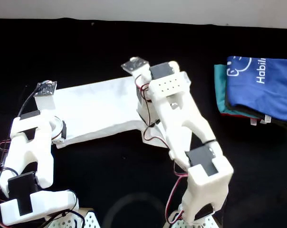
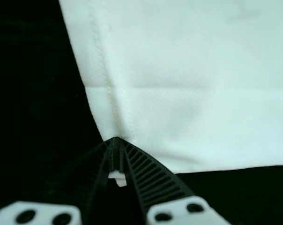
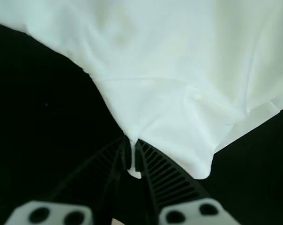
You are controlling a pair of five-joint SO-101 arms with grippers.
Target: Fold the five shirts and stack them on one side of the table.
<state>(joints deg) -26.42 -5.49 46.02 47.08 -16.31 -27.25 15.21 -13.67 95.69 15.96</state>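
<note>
A white shirt [image 1: 98,109] lies stretched across the black table [image 1: 110,47] between my two arms. In the left wrist view my left gripper [image 2: 116,145] is shut on the white shirt's [image 2: 188,84] hemmed corner, a bit of cloth showing between the black fingers. In the right wrist view my right gripper [image 3: 132,147] is shut on an edge of the white shirt [image 3: 169,70], which bunches into folds there. From above, the left arm [image 1: 46,95] stands at the shirt's left end and the right arm [image 1: 155,80] at its right end. Folded shirts [image 1: 262,88] sit stacked at the far right.
The stack at the right has a blue shirt on top, with teal and dark layers under it [image 1: 221,92]. Bare black table lies in front of the white shirt and between it and the stack. The arm bases stand at the near edge.
</note>
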